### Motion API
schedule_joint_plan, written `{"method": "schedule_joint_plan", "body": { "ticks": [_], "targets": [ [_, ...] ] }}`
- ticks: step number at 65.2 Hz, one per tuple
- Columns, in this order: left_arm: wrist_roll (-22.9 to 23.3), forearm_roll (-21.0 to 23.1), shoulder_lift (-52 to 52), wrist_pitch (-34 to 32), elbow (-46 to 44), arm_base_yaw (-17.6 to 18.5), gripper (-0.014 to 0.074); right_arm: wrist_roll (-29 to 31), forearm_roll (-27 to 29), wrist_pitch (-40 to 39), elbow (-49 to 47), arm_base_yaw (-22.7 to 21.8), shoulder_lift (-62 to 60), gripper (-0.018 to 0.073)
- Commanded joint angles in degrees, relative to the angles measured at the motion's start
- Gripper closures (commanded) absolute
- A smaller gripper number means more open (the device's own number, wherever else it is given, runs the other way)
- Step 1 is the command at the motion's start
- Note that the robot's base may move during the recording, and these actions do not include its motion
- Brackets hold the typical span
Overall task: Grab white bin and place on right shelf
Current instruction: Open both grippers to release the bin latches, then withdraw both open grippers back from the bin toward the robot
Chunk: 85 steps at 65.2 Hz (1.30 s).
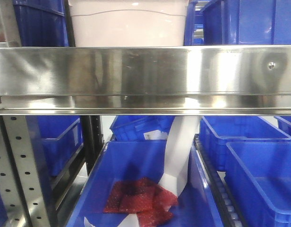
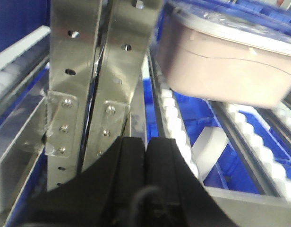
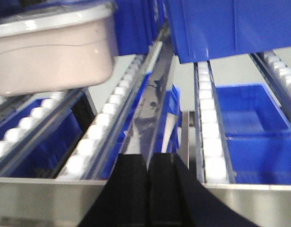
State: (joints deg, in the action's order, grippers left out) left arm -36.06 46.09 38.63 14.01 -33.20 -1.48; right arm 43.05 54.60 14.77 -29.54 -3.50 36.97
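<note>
Sitting on roller rails, white bin (image 3: 51, 52) lies far-left of right gripper (image 3: 149, 163), far-right of left gripper (image 2: 145, 146). Both pincers pressed closed, holding nothing.

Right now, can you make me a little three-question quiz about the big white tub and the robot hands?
1. True or false: the white bin sits on the roller tracks of the steel shelf.
2. What is the left hand holding? A) the white bin B) a blue crate C) nothing
3. Fill the gap: the crates beside the white bin are ____ in colour.

Key: 1 true. 2 C; both the left hand and the right hand are shut with nothing between the fingers, and the bin sits apart from them. 3 blue.
</note>
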Motion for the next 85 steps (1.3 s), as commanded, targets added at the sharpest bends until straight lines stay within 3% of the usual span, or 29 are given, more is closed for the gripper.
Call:
{"method": "schedule_joint_plan", "body": {
  "ticks": [1,15,31,41,85],
  "targets": [
    [-3.1,1.0,-7.0,-3.1,1.7,0.0,0.0713,0.8,0.8,-0.9,1.2,-0.1,-6.4,0.0494],
    [-3.7,1.0,-24.1,-2.1,9.1,0.0,0.0713,0.8,0.8,2.6,5.7,-0.1,-23.1,0.0494],
    [-3.7,1.0,-36.2,-0.3,11.3,0.0,0.0713,0.8,0.8,-5.3,6.0,-0.1,-32.2,0.0493],
    [-3.7,1.0,-36.7,0.2,11.3,0.0,0.0713,0.8,0.8,-10.8,6.0,-0.1,-32.2,0.0493],
    [-3.7,1.6,-36.7,1.4,11.3,0.0,0.0713,0.8,1.1,-10.3,6.1,-0.3,-32.2,0.0493]
  ]
}}
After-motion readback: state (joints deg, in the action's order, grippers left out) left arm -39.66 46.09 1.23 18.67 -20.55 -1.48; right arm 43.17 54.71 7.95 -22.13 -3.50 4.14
